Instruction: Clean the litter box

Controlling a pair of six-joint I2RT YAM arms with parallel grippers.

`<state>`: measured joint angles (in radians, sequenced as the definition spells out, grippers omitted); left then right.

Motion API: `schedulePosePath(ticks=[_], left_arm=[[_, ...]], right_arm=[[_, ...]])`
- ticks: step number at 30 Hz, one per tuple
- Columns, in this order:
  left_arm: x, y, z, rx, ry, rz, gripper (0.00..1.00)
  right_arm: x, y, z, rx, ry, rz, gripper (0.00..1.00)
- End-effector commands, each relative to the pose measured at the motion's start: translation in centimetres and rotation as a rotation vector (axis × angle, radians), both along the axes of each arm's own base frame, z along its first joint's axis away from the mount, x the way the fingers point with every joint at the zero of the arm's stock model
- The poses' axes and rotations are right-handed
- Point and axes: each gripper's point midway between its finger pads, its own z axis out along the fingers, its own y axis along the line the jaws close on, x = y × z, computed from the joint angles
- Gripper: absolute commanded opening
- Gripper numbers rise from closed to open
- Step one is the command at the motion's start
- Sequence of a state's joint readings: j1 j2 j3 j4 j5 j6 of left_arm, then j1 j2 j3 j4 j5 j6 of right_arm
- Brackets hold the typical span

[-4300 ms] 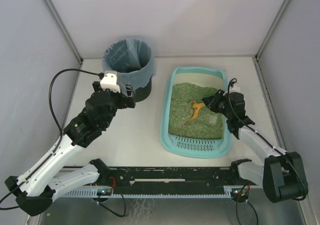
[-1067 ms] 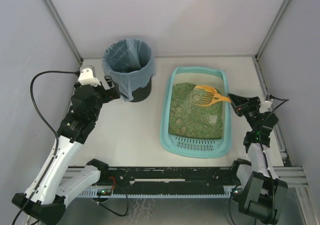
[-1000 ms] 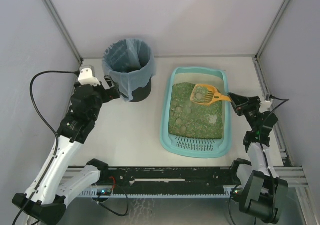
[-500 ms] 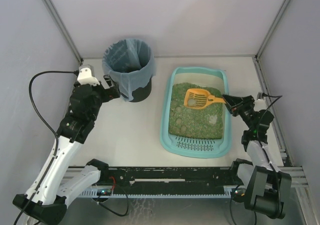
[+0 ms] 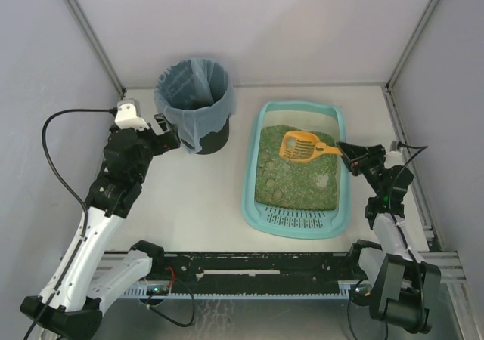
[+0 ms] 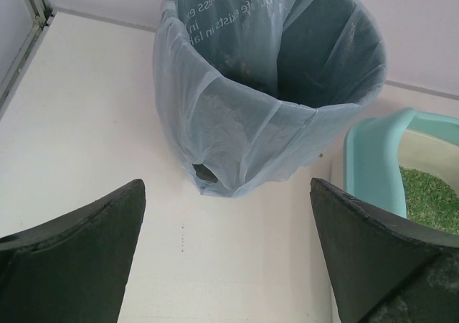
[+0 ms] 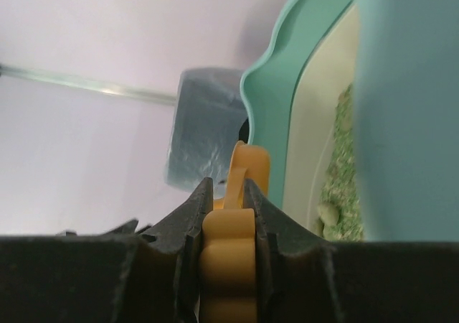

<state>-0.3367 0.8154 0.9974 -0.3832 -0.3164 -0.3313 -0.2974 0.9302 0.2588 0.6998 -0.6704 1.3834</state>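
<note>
The litter box is a light-teal tray holding green litter with a few pale clumps, its grille at the near end. An orange scoop hovers over the far part of the litter, handle pointing right. My right gripper is shut on that handle at the tray's right rim. The right wrist view shows the scoop handle pinched between the fingers of the right gripper, beside the litter box rim. My left gripper stands open and empty beside the bin; its left wrist view shows bare table between the fingers.
A round black bin lined with a blue bag stands at the back left of the tray; the bin fills the left wrist view, with the litter box corner at its right. Enclosure walls close in the table on three sides.
The right gripper has carried the scoop up and a little to the right over the litter. The left arm has moved a little to the left and stays open.
</note>
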Motion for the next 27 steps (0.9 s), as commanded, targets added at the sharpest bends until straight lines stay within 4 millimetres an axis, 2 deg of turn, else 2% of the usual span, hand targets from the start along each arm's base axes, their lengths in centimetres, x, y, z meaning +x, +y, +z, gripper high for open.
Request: schedulePosePath(ticks=[1,6,14,20,23,27], left_arm=[[0.0,0.2,0.6,-0.032,-0.034,0.001,1.00],[-0.4,0.8,1.0,-0.032,-0.050,0.024,1.00],[-0.5,2.1,0.8,-0.026,-0.051,0.090,1.00],[-0.8,3.6,0.5,-0.011,-0.041,0.174,1.00],[-0.7,3.5,0.4,-0.016,-0.042,0.170,1.00],[-0.5,3.3,0.1,-0.019,-0.032,0.162,1.00]], right_arm=[[-0.1,2.1,2.9,-0.023,-0.094,0.060,0.00],[0.0,1.5,3.4,-0.028,-0.075,0.015,0.00],[0.7,2.2,7.8,-0.053,-0.118,-0.068,0.00],[1.6,4.4,11.5,-0.043,-0.150,-0.103,0.00],[2.6,5.6,13.3,-0.035,-0.159,-0.124,0.00],[4.3,8.2,15.4,-0.036,-0.147,-0.122,0.00]])
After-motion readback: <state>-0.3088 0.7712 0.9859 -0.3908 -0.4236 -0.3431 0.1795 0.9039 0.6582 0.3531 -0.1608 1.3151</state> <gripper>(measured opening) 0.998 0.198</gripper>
